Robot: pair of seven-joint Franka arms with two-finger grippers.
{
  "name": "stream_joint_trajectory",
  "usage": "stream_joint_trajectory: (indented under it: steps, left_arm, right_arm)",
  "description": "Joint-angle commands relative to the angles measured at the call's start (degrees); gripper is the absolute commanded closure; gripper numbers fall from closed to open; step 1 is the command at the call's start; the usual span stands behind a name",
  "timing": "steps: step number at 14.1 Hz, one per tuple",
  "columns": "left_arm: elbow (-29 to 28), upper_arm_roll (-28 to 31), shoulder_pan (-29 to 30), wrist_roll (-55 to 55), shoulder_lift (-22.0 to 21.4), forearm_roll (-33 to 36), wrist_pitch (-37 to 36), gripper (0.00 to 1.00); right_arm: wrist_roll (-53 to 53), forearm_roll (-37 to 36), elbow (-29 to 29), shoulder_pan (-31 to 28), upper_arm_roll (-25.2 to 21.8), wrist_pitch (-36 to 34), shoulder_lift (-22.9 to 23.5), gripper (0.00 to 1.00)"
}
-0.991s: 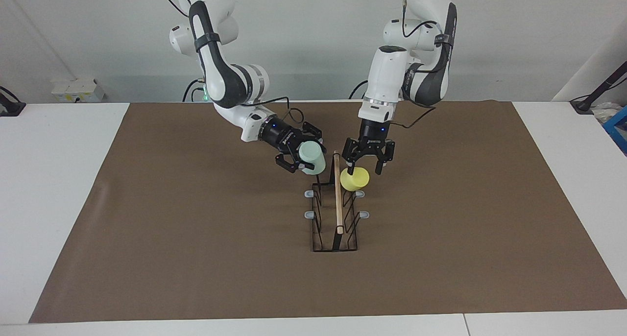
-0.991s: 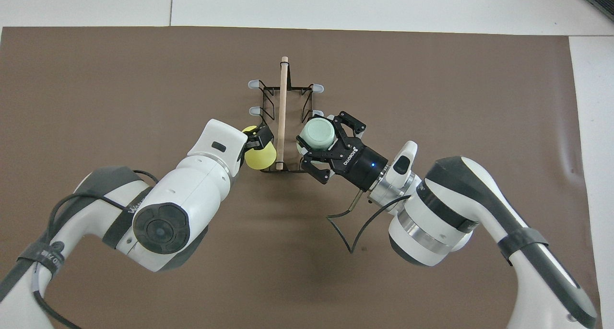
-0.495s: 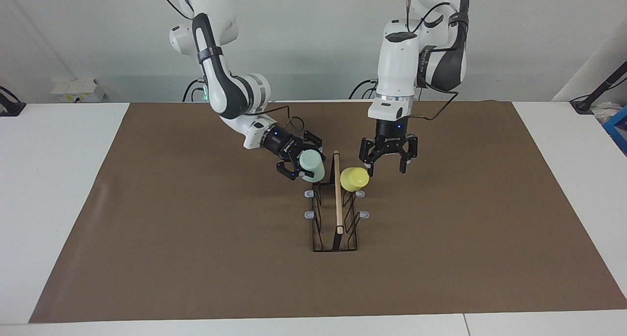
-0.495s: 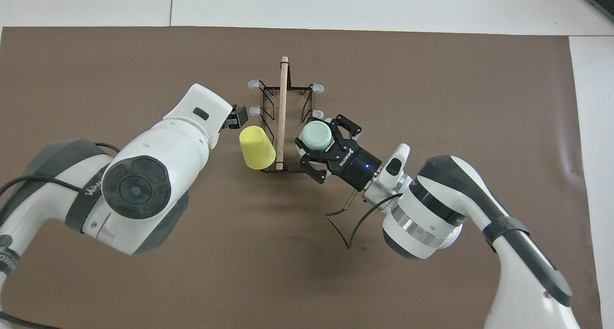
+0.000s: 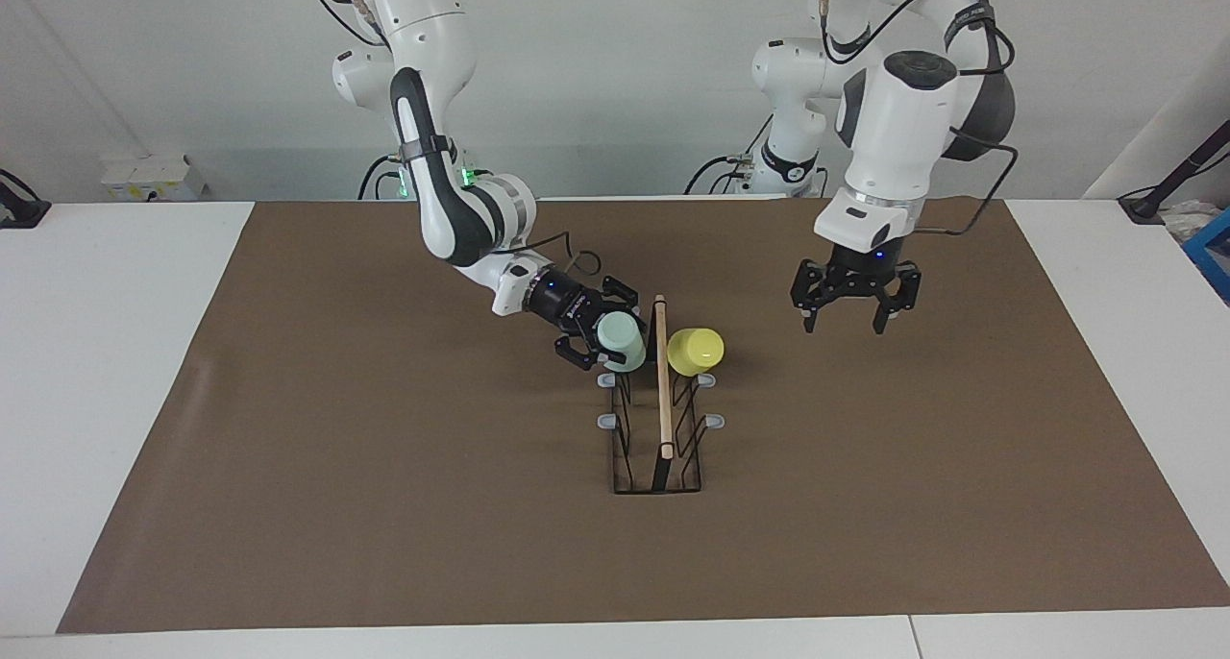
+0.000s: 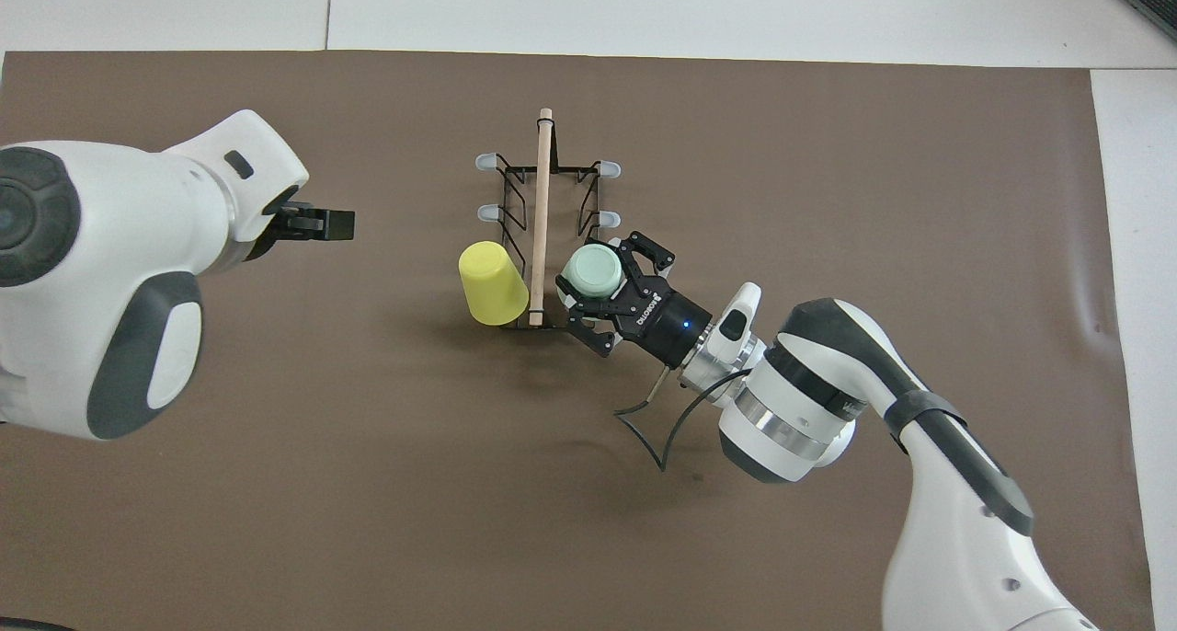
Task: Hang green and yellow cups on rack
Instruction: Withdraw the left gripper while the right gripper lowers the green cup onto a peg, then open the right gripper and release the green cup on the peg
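The black wire rack (image 5: 662,419) with its wooden rod (image 6: 542,189) stands mid-table. The yellow cup (image 5: 696,350) hangs tilted on the prong nearest the robots, on the rack's left-arm side; it also shows in the overhead view (image 6: 492,283). My left gripper (image 5: 843,323) is open and empty, in the air over the mat toward the left arm's end, apart from the cup; it also shows in the overhead view (image 6: 333,224). My right gripper (image 5: 615,340) is shut on the mint green cup (image 5: 621,338), holding it against the rack's right-arm side near the robots (image 6: 591,270).
A brown mat (image 5: 384,505) covers most of the white table (image 5: 106,352). Grey-tipped free prongs (image 6: 485,162) stick out on both sides of the rack. A white power strip (image 5: 154,177) lies at the table's right-arm corner near the robots.
My left gripper has let go of the yellow cup, left it on the rack and drawn away toward the left arm's end. My right gripper has lowered the green cup closer to the rack.
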Motion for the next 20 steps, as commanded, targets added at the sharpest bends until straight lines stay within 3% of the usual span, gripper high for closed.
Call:
stream_joint_trajectory:
  steps: [1,5,6,7,9,20]
  left_arm:
    - [3.58,3.57,-0.14,9.28,-1.34,-2.34,-8.87,0.0]
    - [12.03,6.49,2.31,17.56,-0.64,-3.84,-19.43,0.0]
    - [13.96,6.57,2.76,18.27,-0.55,-3.84,-21.89,0.0]
    - [15.72,6.57,3.37,18.63,-0.29,-4.02,-23.91,0.0]
    - [18.27,6.66,4.17,18.54,0.32,-6.38,-27.61,0.0]
    - [14.94,7.01,3.37,15.91,-2.49,-6.04,-31.66,0.0]
  right_arm:
    - [-2.5,3.4,-0.16,-0.28,0.16,-1.85,1.3,0.99]
    - [-3.38,4.72,-0.69,-0.28,0.16,-4.75,2.97,0.97]
    - [-3.29,4.72,-0.69,-0.28,0.16,-4.58,2.97,0.86]
    - [-3.2,4.81,-0.69,-0.28,0.25,-4.4,2.97,0.63]
    - [-2.76,4.81,-0.69,-0.37,0.25,-3.96,2.97,0.0]
    - [1.9,4.02,-1.3,0.77,0.16,-0.97,3.15,0.0]
